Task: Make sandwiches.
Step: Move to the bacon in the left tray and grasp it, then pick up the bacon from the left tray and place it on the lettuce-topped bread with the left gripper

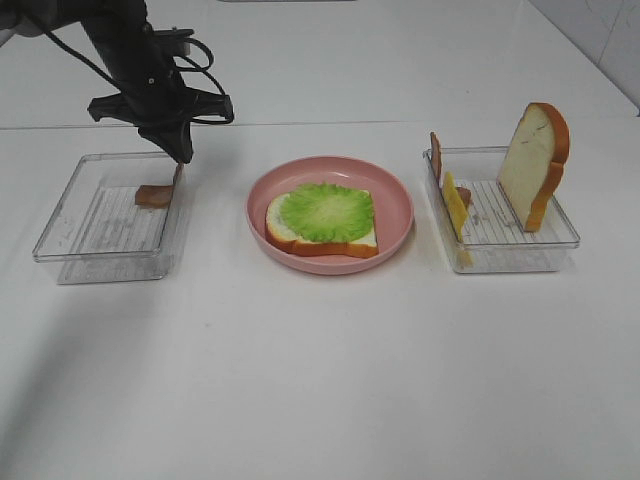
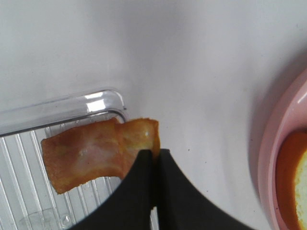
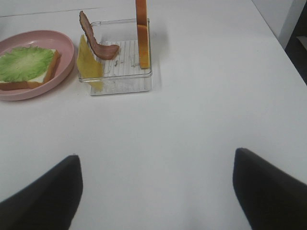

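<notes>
1. bacon strip (image 1: 153, 196) sits in the clear left tray (image 1: 105, 230) toward the left edge of the counter (image 1: 320, 380) in the high view. the left pincer (image 1: 180, 158) reaches down and pinches the strip's end. a pink plate (image 1: 400, 205) at mid-counter carries a bread slice (image 1: 285, 228) topped with a lettuce leaf (image 1: 325, 212). toward the right edge, the right tray (image 1: 492, 218) holds a second bread slice (image 1: 535, 165) standing upright, with a cheese slice (image 1: 455, 205) and a second bacon strip (image 1: 436, 155) propped at its opposite wall.
2. left wrist view: the left pincer (image 2: 156, 155) is clamped tight on one corner of the bacon strip (image 2: 91, 153), which hangs across the left tray's rounded corner (image 2: 103, 98). i cannot tell whether the strip touches the tray floor. the pink plate's rim (image 2: 273, 158) is nearby.
3. right wrist view: the right pincer (image 3: 156, 191) hovers over bare counter, jaws spread wide, gripping nothing. it is well apart from the right tray (image 3: 120, 79).
</notes>
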`<state>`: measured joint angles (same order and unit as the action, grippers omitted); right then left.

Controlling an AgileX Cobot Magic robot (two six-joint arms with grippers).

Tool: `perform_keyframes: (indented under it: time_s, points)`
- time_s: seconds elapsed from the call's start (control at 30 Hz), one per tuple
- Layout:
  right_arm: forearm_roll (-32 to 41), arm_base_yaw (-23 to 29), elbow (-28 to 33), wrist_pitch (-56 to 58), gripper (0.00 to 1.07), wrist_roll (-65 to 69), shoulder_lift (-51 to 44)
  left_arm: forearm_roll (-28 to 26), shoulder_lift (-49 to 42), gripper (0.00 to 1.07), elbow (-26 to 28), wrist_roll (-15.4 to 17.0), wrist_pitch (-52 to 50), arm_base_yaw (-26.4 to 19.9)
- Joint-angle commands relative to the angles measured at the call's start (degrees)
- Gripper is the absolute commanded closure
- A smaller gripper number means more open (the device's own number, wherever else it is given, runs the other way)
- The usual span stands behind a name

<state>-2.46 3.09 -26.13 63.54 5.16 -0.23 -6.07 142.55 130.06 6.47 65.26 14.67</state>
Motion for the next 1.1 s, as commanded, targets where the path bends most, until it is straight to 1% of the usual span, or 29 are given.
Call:
perform_keyframes:
  time_s: [0.03,0.5,0.6,0.73,0.77,0.83,1.1]
  points:
    - [0.1,-0.1,0.2,-0.5,0.27,-0.3,-1.8,-0.5,0.3,1.07,0.1,-0.1,-1.2,0.1]
    - [0.1,-0.1,0.2,-0.5,0.27,-0.3,-1.8,-0.5,-0.1,1.07,0.1,0.1,1.3,0.1]
    - [0.1,-0.1,0.2,-0.5,0.27,-0.3,-1.8,-0.5,-1.3,1.07,0.1,0.1,2.6,0.1]
    - [0.1,-0.1,0.2,-0.5,0.27,-0.3,-1.8,-0.5,-2.4,1.07,1.7,0.2,6.0,0.1]
    - [0.1,-0.1,0.2,-0.5,0.27,-0.3,-1.8,-0.6,-2.5,1.07,3.0,0.3,8.8,0.1]
    - [0.1,-0.1,0.2,-0.5,0.27,-0.3,-1.8,-0.7,-2.5,1.07,4.1,0.3,10.3,0.1]
    - [0.1,-0.1,0.2,-0.5,0.27,-0.3,-1.8,-2.6,-6.0,1.07,4.0,0.3,10.3,0.3]
